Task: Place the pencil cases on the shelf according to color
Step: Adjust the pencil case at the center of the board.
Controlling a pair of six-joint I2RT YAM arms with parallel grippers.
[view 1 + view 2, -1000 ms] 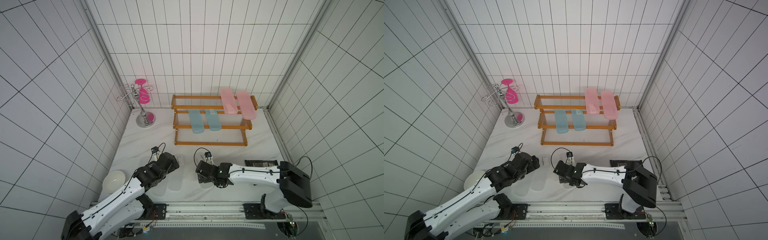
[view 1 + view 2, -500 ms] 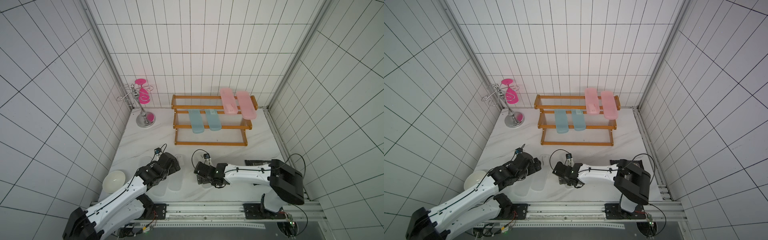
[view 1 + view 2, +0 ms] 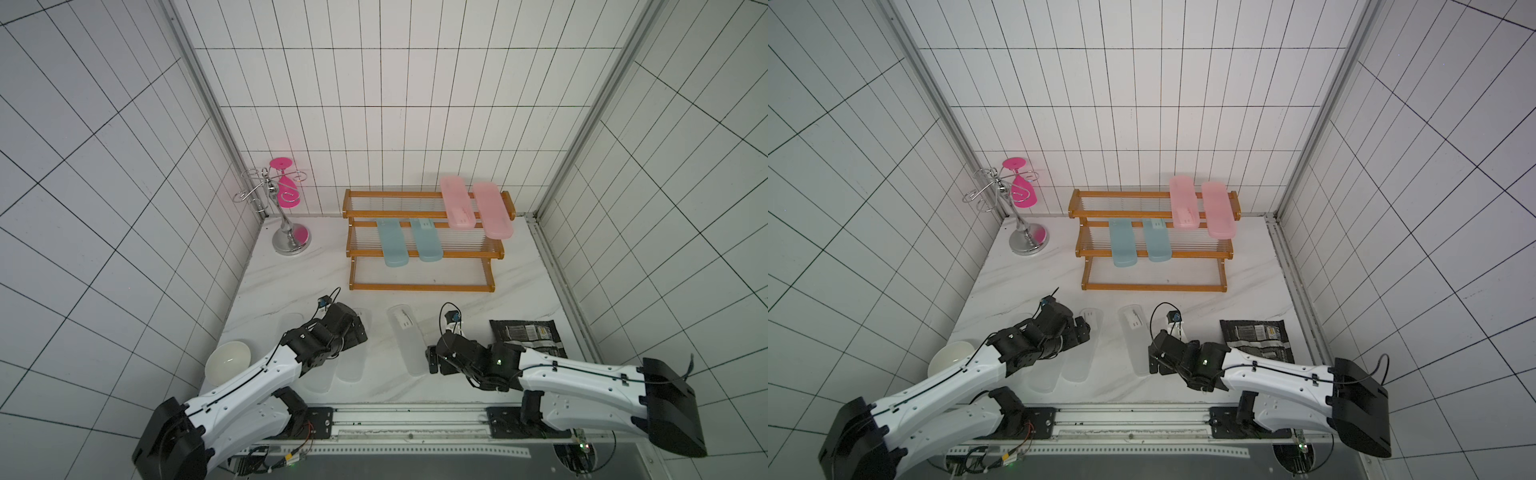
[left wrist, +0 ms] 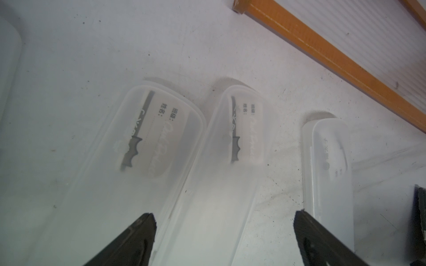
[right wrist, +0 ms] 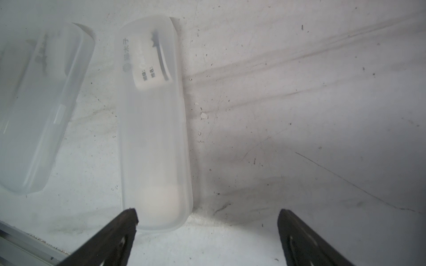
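The shelf [image 3: 424,286] stands at the back, with two pink pencil cases [image 3: 457,205] on its top tier and two teal ones [image 3: 392,245] on the middle tier. Several frosted clear cases lie flat on the table in front. My left gripper [image 3: 357,332] [image 4: 224,218] hangs open over one clear case [image 4: 230,179], a second [image 4: 143,149] under one finger's side. My right gripper [image 3: 432,361] [image 5: 207,214] is open at the near end of the rightmost clear case [image 3: 409,340] [image 5: 154,138], which sits just inside one fingertip [image 5: 129,218]. Neither holds anything.
A black foil packet [image 3: 525,336] lies to the right of my right gripper. A white bowl [image 3: 228,361] sits at the front left beside my left arm. A chrome stand with a pink glass [image 3: 286,216] is at the back left. A metal rail [image 3: 407,415] runs along the front edge.
My right gripper has drawn back to the right and toward the front, from over the rightmost clear case to its near end. The left gripper has hardly moved.
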